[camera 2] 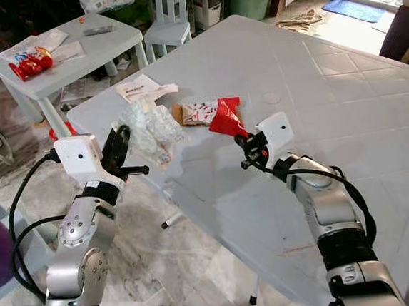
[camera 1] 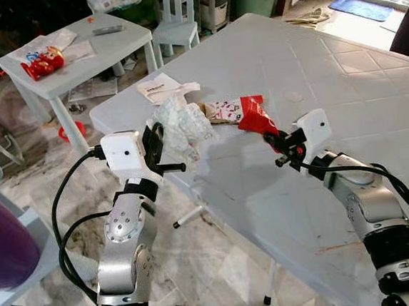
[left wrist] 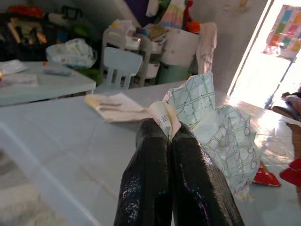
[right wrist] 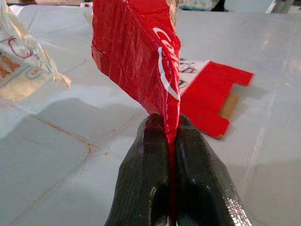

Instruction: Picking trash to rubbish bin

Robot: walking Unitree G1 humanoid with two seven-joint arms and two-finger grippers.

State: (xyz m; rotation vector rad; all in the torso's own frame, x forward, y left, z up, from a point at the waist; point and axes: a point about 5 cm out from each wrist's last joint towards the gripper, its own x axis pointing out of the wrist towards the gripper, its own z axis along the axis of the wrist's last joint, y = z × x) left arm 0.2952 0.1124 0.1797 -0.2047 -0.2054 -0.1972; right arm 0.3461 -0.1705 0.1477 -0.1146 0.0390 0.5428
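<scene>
My left gripper point(camera 1: 162, 139) is shut on a crumpled white wrapper with a green grid print point(camera 1: 181, 130), held at the near left corner of the big pale table point(camera 1: 311, 65); its fingers point(left wrist: 155, 179) pinch the wrapper point(left wrist: 211, 127) by one edge. My right gripper point(camera 1: 274, 141) is shut on a red wrapper point(camera 1: 256, 116), lifted just above the table; the red wrapper point(right wrist: 141, 52) hangs up from the closed fingertips point(right wrist: 155, 174). A flattened red and white carton point(camera 1: 222, 110) lies on the table between the two grippers. A white paper sheet point(camera 1: 159, 87) lies near the table's far left corner.
A small white table point(camera 1: 81, 53) at the back left carries a red packet point(camera 1: 41, 63) and papers. A white child's chair point(camera 1: 176, 16) stands behind it. A purple container point(camera 1: 3, 242) sits at the left edge. Marble floor point(camera 1: 207, 267) lies under the table edge.
</scene>
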